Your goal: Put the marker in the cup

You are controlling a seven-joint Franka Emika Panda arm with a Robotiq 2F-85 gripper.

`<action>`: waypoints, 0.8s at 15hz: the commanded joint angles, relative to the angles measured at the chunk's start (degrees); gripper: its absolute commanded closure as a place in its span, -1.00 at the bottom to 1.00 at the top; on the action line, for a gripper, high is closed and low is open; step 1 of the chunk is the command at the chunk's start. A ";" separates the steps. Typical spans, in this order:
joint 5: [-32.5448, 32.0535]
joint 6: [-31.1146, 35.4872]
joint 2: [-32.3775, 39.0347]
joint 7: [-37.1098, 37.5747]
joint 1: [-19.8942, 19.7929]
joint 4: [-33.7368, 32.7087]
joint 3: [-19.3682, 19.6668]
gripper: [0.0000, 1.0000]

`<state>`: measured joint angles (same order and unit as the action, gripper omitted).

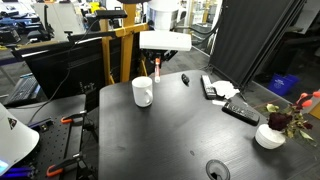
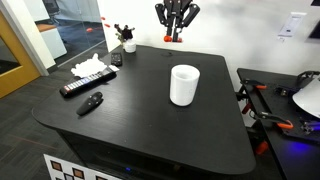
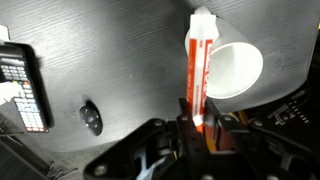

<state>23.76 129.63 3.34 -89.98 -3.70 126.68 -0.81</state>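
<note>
My gripper (image 3: pixel 197 122) is shut on the marker (image 3: pixel 198 65), a white stick with red-orange print that points away from the jaws. In the wrist view the marker's far end overlaps the rim of the white cup (image 3: pixel 238 68). In both exterior views the gripper (image 1: pixel 158 62) (image 2: pixel 174 30) hangs above the black table, higher than the cup (image 1: pixel 143 92) (image 2: pixel 184 85) and close to it. The marker (image 1: pixel 157 69) shows as a small red tip under the fingers. The cup stands upright.
A remote control (image 1: pixel 240 111) (image 2: pixel 85 84) (image 3: pixel 24 85) and a small black object (image 1: pixel 185 79) (image 2: pixel 92 102) (image 3: pixel 91 118) lie on the table. A white bowl with dark flowers (image 1: pixel 270 135) (image 2: pixel 128 44) stands near one edge. White paper (image 2: pixel 90 68) lies by the remote.
</note>
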 commanded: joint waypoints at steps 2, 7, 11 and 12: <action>5.84 -6.23 2.78 -11.10 -1.15 -3.63 0.90 0.90; 11.44 -12.18 4.92 -21.09 -2.64 -6.11 1.22 0.90; 15.22 -16.99 6.45 -27.56 -3.85 -8.09 1.45 0.90; 16.18 -18.43 6.86 -29.03 -4.13 -8.64 1.53 0.90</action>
<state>37.02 116.08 8.51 -114.40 -6.78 120.98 0.22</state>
